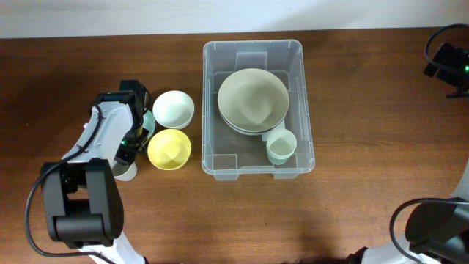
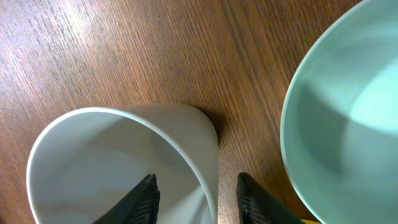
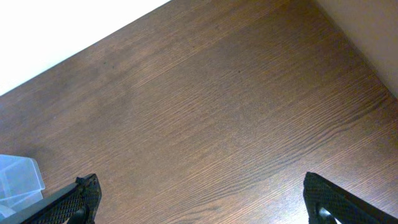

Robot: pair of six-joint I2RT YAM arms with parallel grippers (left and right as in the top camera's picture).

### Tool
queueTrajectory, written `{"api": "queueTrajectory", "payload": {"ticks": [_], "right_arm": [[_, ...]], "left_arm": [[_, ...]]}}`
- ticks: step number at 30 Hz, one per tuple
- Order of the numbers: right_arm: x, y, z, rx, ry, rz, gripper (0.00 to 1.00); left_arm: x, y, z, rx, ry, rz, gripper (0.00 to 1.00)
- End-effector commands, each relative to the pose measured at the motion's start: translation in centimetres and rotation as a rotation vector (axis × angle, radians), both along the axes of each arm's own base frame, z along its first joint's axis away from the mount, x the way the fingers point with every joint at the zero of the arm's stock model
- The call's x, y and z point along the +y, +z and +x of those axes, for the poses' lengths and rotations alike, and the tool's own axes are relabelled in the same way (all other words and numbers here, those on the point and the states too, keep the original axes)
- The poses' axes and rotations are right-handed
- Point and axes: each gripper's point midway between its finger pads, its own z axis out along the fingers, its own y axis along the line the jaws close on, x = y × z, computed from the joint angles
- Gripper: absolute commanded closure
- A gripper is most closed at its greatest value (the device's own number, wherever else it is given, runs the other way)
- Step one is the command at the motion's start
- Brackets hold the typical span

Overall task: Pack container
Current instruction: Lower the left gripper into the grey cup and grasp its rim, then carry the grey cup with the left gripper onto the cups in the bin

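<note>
Close in, our left hand (image 2: 198,186) sits part open astride the wall of the white cup (image 2: 112,162), clamping nothing yet, which only the left wrist view shows. Overhead alone shows the whole container (image 1: 253,45), standing central on the tabletop (image 1: 352,220): light, slick and flexing, we judge, best taken by its rim. Our right hand (image 3: 202,199) gapes empty.

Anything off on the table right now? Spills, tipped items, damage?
Nothing stands out. The container sits square, with stacked bowls and a small cup upright inside. The white bowl, yellow bowl and white cup outside are upright too. No spills visible.
</note>
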Motion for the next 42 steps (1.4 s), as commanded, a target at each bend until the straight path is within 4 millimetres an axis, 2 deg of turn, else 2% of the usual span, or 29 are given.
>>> {"api": "queueTrajectory", "payload": {"ticks": [1,13,15,18,19,22,29,32,34,37,38,40,42], "right_arm": [[0.0,0.2,0.0,-0.004,0.001,-0.001,0.01],[0.0,0.2,0.0,-0.004,0.001,-0.001,0.01],[0.0,0.2,0.0,-0.004,0.001,-0.001,0.01],[0.0,0.2,0.0,-0.004,0.001,-0.001,0.01],[0.0,0.2,0.0,-0.004,0.001,-0.001,0.01],[0.0,0.2,0.0,-0.004,0.001,-0.001,0.01],[0.0,0.2,0.0,-0.004,0.001,-0.001,0.01],[0.0,0.1,0.0,-0.004,0.001,0.000,0.01],[0.0,0.2,0.0,-0.004,0.001,-0.001,0.01],[0.0,0.1,0.0,-0.004,0.001,0.000,0.01],[0.0,0.2,0.0,-0.004,0.001,-0.001,0.01],[0.0,0.2,0.0,-0.004,0.001,-0.001,0.01],[0.0,0.2,0.0,-0.004,0.001,-0.001,0.01]], "left_arm": [[0.0,-0.1,0.2,-0.003,0.004,-0.007,0.58],[0.0,-1.0,0.2,-0.008,0.004,-0.003,0.57],[0.0,-1.0,0.0,-0.003,0.004,-0.002,0.63],[0.1,-0.9,-0.1,0.003,0.006,-0.002,0.79],[0.3,-0.9,-0.2,0.004,0.008,0.002,0.81],[1.5,-0.6,-0.6,0.020,0.017,0.051,0.97],[3.7,0.4,-1.7,0.049,0.065,0.074,0.99],[4.5,2.3,-0.4,0.026,-0.034,0.108,0.99],[4.9,4.9,1.2,-0.027,-0.115,0.129,0.99],[4.7,10.2,4.4,-0.170,-0.220,0.145,0.99],[4.0,12.2,5.9,-0.233,-0.297,0.136,1.00],[0.9,15.7,9.1,-0.358,-0.537,0.079,1.00],[-3.4,18.8,11.9,-0.503,-0.793,0.009,1.00]]}}
